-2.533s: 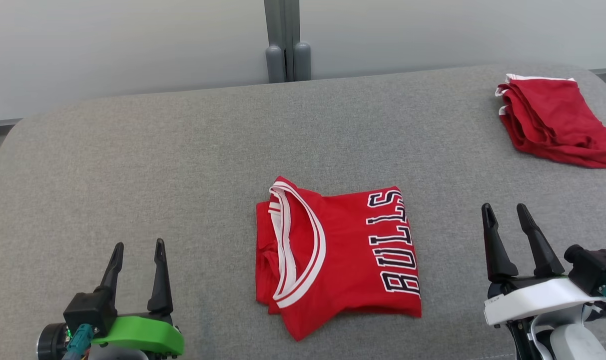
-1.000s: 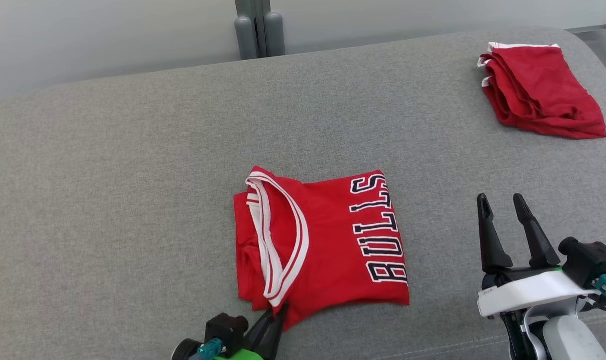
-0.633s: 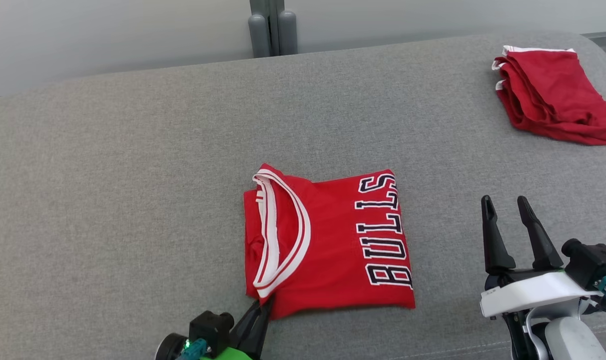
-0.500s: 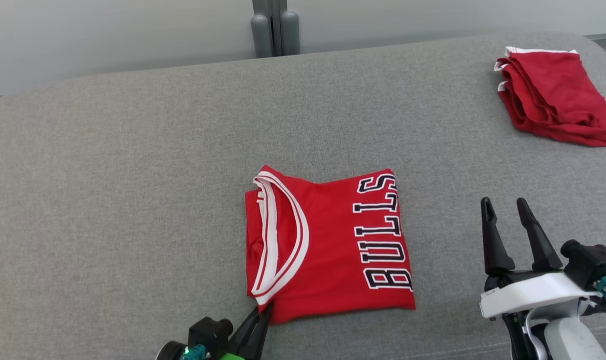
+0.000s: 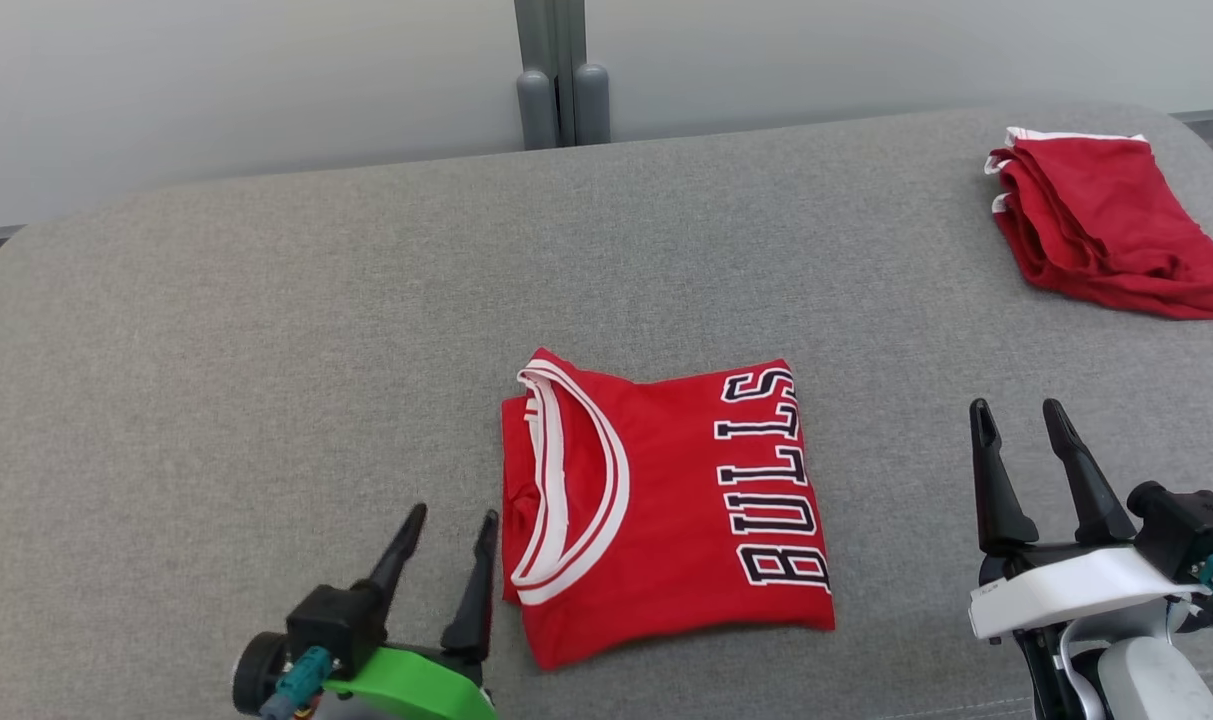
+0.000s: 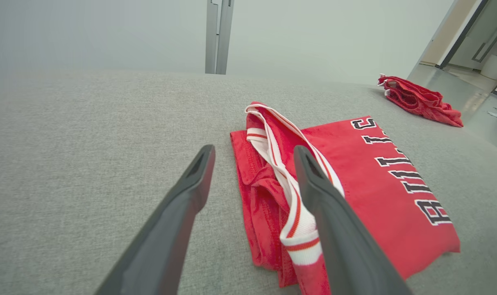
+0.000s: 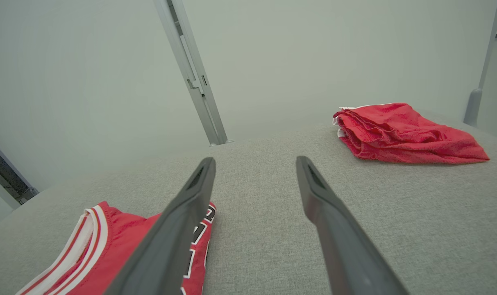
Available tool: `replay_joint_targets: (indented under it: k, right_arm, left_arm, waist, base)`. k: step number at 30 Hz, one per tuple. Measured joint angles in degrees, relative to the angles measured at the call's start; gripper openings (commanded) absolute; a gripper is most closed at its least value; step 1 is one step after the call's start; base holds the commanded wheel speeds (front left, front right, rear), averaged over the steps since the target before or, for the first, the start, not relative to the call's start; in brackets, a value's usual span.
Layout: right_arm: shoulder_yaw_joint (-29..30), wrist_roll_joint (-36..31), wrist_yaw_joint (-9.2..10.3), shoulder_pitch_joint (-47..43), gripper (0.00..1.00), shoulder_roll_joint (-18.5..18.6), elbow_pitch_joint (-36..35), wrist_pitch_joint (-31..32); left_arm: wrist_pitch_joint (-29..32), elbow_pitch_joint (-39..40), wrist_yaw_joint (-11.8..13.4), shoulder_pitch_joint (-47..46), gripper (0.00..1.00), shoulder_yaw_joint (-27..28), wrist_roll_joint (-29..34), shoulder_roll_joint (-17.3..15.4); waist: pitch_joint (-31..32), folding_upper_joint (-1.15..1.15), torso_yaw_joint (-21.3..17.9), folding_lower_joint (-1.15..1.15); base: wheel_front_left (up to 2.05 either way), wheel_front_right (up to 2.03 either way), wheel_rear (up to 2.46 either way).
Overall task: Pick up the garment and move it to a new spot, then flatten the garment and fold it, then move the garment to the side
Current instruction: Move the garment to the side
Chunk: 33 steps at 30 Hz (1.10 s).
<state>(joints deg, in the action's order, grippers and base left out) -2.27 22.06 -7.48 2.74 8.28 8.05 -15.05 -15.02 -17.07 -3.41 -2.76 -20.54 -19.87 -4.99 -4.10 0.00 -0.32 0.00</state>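
On grey upholstery below a pale wall, left pincer and right pincer gape.

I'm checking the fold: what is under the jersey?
The jersey lies flat on the grey cushion. Folded red layers peek out beneath its collar at the left edge. Whatever is tucked further inside is covered.
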Motion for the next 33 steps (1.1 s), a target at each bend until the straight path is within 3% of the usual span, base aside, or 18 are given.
replay_joint_targets:
  k: [7,13,33]
  right_arm:
    - [-0.4,-2.1,0.0,-0.2,1.0,0.6,-0.6,0.0]
    - [-1.3,-4.4,0.0,-1.0,1.0,1.1,-1.1,0.0]
    - [-1.3,-5.4,0.0,-4.0,1.0,1.6,-1.4,0.2]
  left_arm:
    - [0.0,4.7,2.4,0.0,1.0,8.8,2.9,-1.9]
    - [0.0,5.8,2.9,0.2,1.0,14.7,4.0,-3.2]
    - [-0.1,1.6,1.6,1.2,1.0,17.7,4.4,-3.4]
  waist:
    - [2.1,0.0,0.0,0.0]
    - [3.6,0.0,-0.1,0.0]
    - [5.0,0.0,0.1,0.0]
  base:
    - [0.0,0.0,0.0]
    - [0.0,0.0,0.0]
    - [0.0,0.0,0.0]
